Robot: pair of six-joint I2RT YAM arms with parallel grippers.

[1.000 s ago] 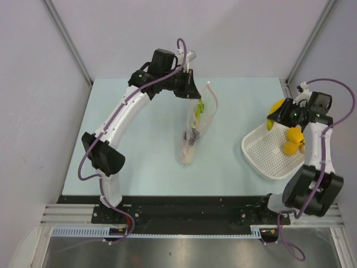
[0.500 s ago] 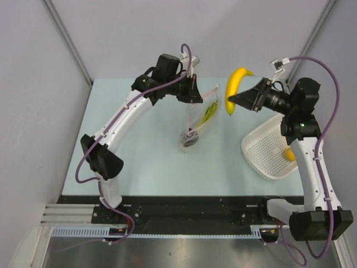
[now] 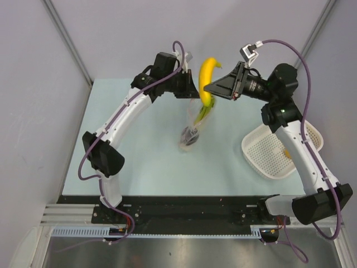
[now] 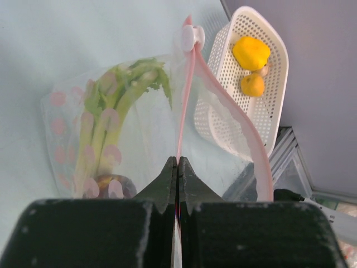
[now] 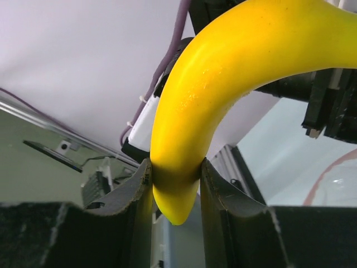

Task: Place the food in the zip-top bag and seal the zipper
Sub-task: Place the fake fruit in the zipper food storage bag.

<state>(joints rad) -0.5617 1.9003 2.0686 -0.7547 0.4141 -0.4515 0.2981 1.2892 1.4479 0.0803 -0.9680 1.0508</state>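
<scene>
My left gripper [image 4: 177,167] is shut on the pink zipper [image 4: 183,111] of the zip-top bag [image 4: 139,128], holding the bag's mouth up and open. Inside the bag lie a white-and-green leek [image 4: 106,123] and a dark red-purple fruit [image 4: 109,184]. From above, the bag [image 3: 192,129] hangs below the left gripper [image 3: 191,94] at mid-table. My right gripper [image 5: 174,184] is shut on the yellow banana [image 5: 223,72], gripping near one end. The banana [image 3: 208,70] hangs upright just over the bag's mouth, with the right gripper [image 3: 207,89] beside it.
A white perforated basket [image 3: 262,156] sits at the table's right, under the right arm. It holds two yellow-orange fruits [image 4: 251,51] [image 4: 252,85]. Both arms meet over the far middle of the table, near the back wall.
The right arm lifted the banana out of the basket and carried it left to above the bag. The left gripper kept holding the bag's edge up, and the bag hangs more upright.
</scene>
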